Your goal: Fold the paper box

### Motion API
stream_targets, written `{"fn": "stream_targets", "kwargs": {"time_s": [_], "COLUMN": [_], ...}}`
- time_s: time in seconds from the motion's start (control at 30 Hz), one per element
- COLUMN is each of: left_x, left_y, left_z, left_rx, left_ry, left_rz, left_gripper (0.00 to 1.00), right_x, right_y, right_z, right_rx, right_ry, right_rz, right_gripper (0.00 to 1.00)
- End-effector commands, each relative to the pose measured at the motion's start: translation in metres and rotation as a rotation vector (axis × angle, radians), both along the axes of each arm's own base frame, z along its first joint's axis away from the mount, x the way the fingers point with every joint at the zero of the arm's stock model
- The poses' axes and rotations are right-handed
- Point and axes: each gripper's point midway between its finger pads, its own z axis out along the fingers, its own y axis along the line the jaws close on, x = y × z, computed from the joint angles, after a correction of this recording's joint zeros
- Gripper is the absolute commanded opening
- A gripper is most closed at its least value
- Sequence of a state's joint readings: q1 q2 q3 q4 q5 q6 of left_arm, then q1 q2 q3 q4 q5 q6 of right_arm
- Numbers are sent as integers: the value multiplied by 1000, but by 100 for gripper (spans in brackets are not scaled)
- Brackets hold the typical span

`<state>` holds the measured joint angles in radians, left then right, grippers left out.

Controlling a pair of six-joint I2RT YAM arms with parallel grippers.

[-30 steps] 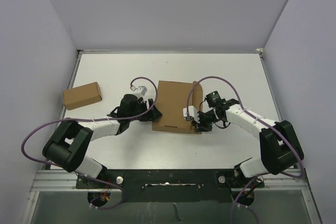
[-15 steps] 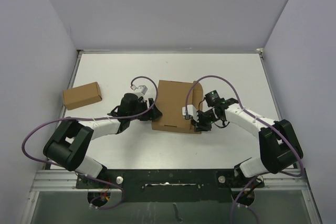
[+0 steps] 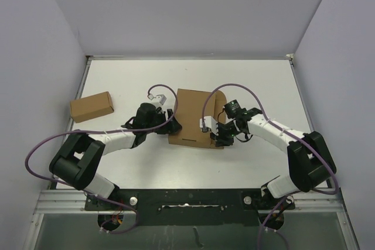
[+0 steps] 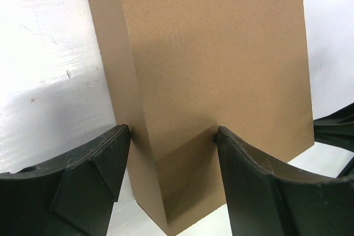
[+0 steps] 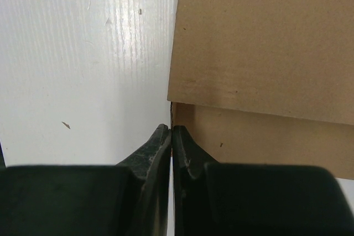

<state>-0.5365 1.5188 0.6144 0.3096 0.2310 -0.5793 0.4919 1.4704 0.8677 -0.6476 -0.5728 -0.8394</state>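
The paper box (image 3: 188,114) is a brown cardboard mailer lying mid-table, with its right flap (image 3: 219,105) raised. My left gripper (image 3: 170,122) is open at the box's left edge. In the left wrist view its fingers (image 4: 113,147) straddle a corner of the box (image 4: 221,53), one by the side wall and one over the top face. My right gripper (image 3: 215,135) is at the box's near right corner. In the right wrist view it (image 5: 172,132) is shut on the thin edge of a cardboard flap (image 5: 265,37).
A much smaller brown cardboard box (image 3: 91,106) lies at the table's left edge. White walls stand close on the left, back and right. Purple cables loop over both arms.
My right gripper has moved slightly left with the flap, pushing it in over the box. The box's near right corner has shifted a little left. The left arm has barely moved.
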Motion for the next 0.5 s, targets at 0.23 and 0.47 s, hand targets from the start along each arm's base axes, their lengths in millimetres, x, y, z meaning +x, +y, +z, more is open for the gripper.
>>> {"fn": "stream_targets", "kwargs": {"time_s": [0.23, 0.47], "left_x": [-5, -5], "left_y": [-14, -15], "left_z": [-5, -8], "left_rx": [31, 40], "left_ry": [17, 25], "left_rz": [-54, -51], "left_gripper": [60, 60], "right_x": [18, 16], "right_y": [25, 28], "right_z": [23, 31], "right_rx": [56, 75], "right_ry": [-68, -80], "right_rz": [10, 24], "right_gripper": [2, 2]}}
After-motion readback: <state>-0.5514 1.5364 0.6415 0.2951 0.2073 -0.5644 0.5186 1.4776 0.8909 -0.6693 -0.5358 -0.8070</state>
